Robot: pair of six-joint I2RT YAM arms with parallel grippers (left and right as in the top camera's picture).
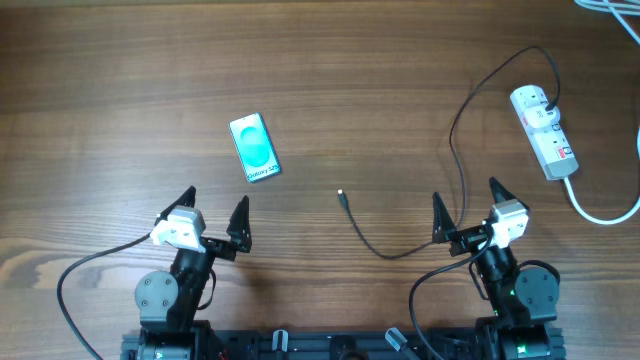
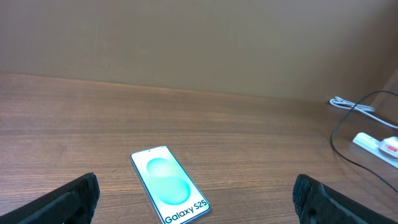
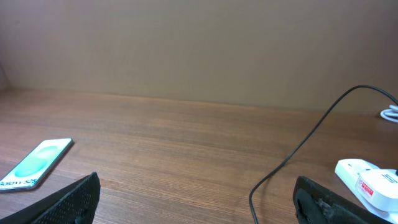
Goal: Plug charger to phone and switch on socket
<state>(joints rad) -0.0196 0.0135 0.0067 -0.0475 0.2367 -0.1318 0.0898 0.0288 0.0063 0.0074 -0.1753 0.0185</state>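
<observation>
The phone [image 1: 254, 148] lies flat on the wooden table, teal screen up, left of centre; it shows in the left wrist view [image 2: 169, 184] and at the left edge of the right wrist view [image 3: 34, 163]. The charger, a thin black cable [image 1: 458, 130], runs from the white socket [image 1: 544, 132] at the right and curls to its metal-tipped free end [image 1: 341, 195] mid-table. The cable shows in the right wrist view [image 3: 305, 146]. My left gripper [image 1: 214, 213] is open and empty below the phone. My right gripper [image 1: 467, 208] is open and empty beside the cable's loop.
The socket's thick white cord [image 1: 600, 212] loops off the right edge, with another white cord [image 1: 610, 12] at the top right corner. The socket also shows in the left wrist view [image 2: 377, 144] and right wrist view [image 3: 367, 182].
</observation>
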